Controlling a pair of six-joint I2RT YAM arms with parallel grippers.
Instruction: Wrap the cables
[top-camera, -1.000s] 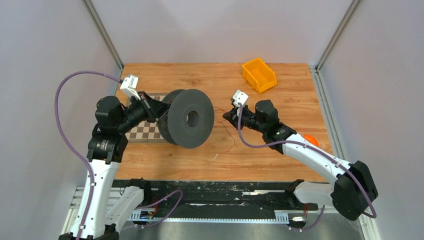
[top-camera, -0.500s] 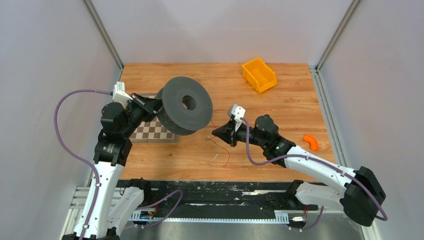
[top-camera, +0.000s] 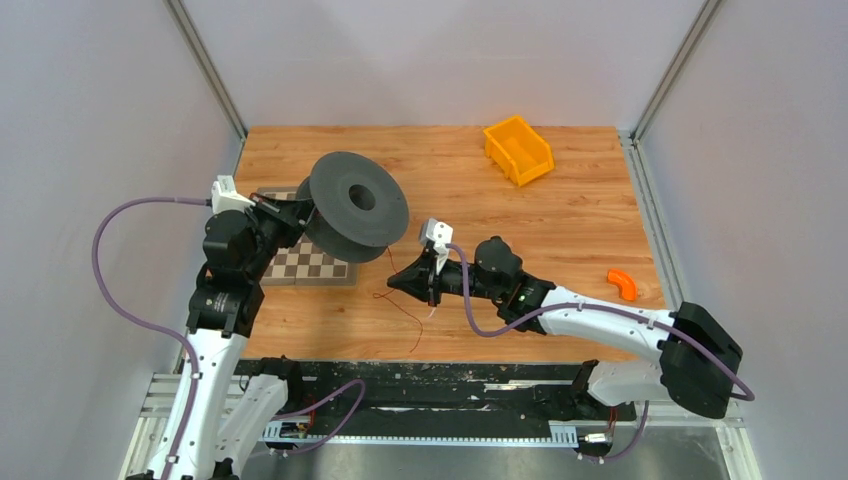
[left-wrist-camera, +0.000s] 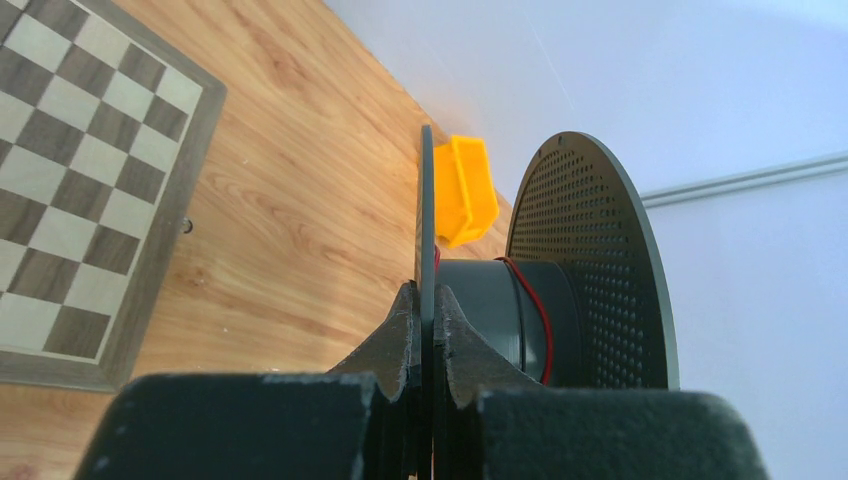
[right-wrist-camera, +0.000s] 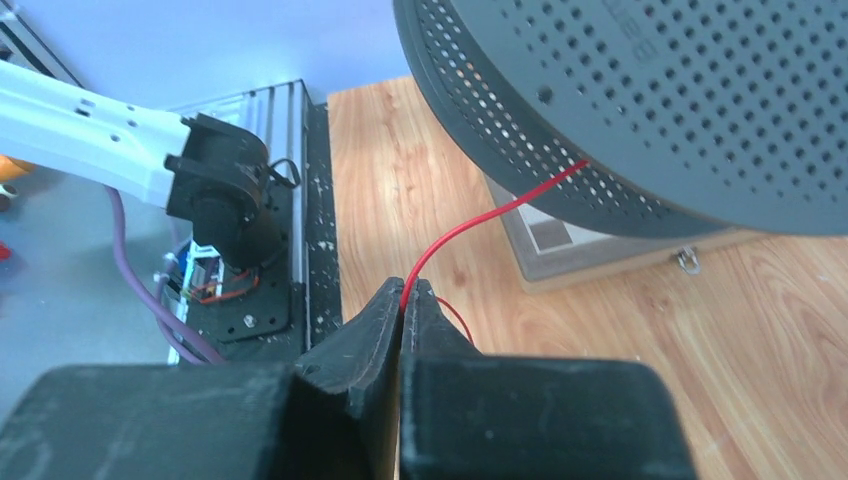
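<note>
The dark grey spool (top-camera: 355, 208) is held in the air above the chessboard (top-camera: 300, 266). My left gripper (left-wrist-camera: 427, 300) is shut on the spool's thin near flange (left-wrist-camera: 426, 210); the perforated far flange (left-wrist-camera: 600, 260) is to the right, and a turn of the red cable (left-wrist-camera: 535, 305) lies on the hub. My right gripper (right-wrist-camera: 405, 293) is shut on the thin red cable (right-wrist-camera: 470, 222), which runs up to the spool's rim (right-wrist-camera: 640, 100). In the top view my right gripper (top-camera: 397, 282) is below the spool, and loose cable (top-camera: 410, 315) trails on the table.
An orange bin (top-camera: 518, 149) stands at the back right. A small orange curved piece (top-camera: 622, 284) lies at the right. The chessboard corner (right-wrist-camera: 600, 250) sits under the spool. The dark base rail (top-camera: 430, 385) runs along the near edge.
My left gripper has carried the spool a little to the left, tilting its face upward. My right gripper has moved left and nearer with the cable, now below the spool.
</note>
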